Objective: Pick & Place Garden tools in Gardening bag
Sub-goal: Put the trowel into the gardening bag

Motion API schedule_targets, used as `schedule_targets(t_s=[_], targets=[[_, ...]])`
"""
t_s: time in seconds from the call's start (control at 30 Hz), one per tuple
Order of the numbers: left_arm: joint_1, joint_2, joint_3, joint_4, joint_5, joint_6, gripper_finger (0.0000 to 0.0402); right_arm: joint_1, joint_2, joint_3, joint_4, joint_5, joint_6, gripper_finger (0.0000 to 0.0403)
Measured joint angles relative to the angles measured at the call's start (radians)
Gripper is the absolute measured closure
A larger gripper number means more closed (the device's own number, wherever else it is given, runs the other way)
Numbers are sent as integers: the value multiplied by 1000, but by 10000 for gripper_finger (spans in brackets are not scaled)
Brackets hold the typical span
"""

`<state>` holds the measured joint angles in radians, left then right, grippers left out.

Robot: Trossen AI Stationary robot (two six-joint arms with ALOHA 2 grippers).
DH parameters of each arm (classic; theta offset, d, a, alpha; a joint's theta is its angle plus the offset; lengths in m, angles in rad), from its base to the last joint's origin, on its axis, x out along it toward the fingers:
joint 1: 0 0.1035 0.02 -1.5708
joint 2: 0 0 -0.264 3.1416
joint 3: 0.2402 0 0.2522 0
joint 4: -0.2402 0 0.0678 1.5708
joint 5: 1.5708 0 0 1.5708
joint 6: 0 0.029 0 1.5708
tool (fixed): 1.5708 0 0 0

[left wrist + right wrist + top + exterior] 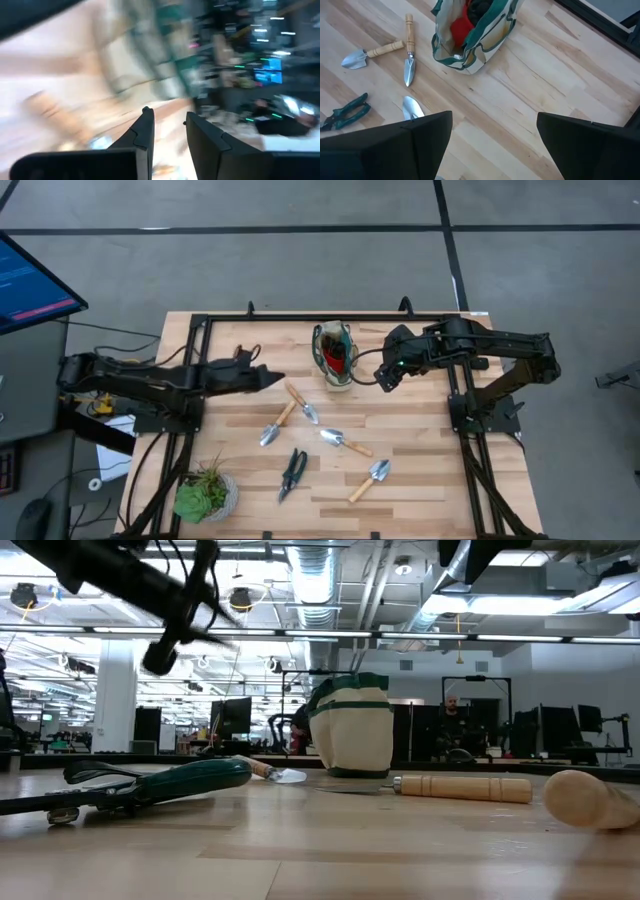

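Observation:
The gardening bag [333, 356] stands upright at the table's far middle, cream with dark green trim, on its base; a red item [460, 22] lies inside it. Several wooden-handled trowels [300, 402] [277, 425] [344, 441] [368, 480] and dark-handled shears [292, 475] lie flat on the table nearer than the bag. My left gripper [276, 378] hovers left of the bag above the trowels, open by a narrow gap [168, 120]. My right gripper [384, 376] hovers right of the bag, open wide and empty [492, 125].
A potted green plant [205, 494] stands at the near left corner. A black frame [330, 317] runs along the table's far edge and down both sides. Bare wood lies right of the bag [420, 430]. A monitor [30, 280] is off the table's left.

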<state>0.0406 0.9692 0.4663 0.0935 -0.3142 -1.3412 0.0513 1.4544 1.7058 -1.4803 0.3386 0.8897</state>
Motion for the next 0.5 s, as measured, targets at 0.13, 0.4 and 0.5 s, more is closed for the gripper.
schedule_targets(t_s=[0.13, 0.4, 0.5], targets=[[0, 44, -1, -100, 1, -109, 329, 0, 0, 0, 2, -1, 4, 120], [-2, 185, -1, -118, 64, -267, 329, 0, 0, 0, 2, 0, 9, 120], [-2, 223, -1, -114, 72, -313, 329, 0, 0, 0, 2, 0, 3, 120]])
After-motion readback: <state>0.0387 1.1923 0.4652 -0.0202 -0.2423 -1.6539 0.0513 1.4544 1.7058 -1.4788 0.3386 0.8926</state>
